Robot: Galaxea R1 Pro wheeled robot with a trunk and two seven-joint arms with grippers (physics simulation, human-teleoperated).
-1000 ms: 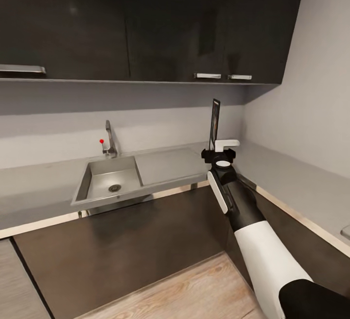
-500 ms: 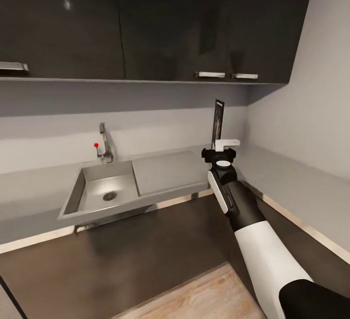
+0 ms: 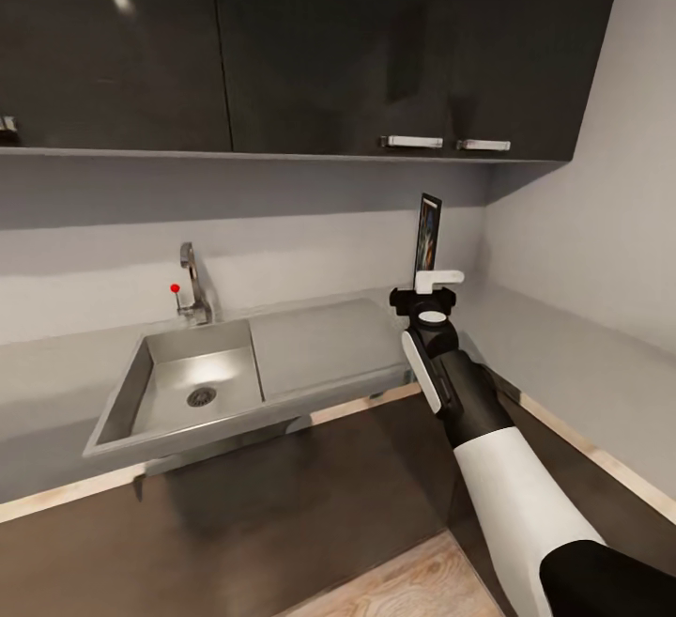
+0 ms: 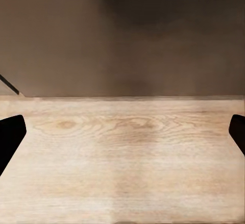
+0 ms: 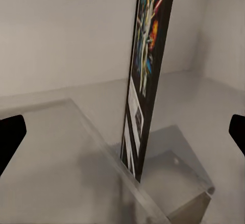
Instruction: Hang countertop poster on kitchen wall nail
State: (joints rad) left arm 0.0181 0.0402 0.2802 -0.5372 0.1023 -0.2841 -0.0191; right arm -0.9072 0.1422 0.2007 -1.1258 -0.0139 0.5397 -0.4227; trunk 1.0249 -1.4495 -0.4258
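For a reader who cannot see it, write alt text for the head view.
The right pincer reaches, open and empty, towards the poster, which stands upright, edge-on, on the grey kitchen countertop. To its left, a steel sink with a faucet sits under glossy black upper cabinets.

No text, brand or number could be read. The poster (image 5: 145,75) was seen nearly edge-on; pale marks at its lower end could not be made out as letters in the right wrist view.
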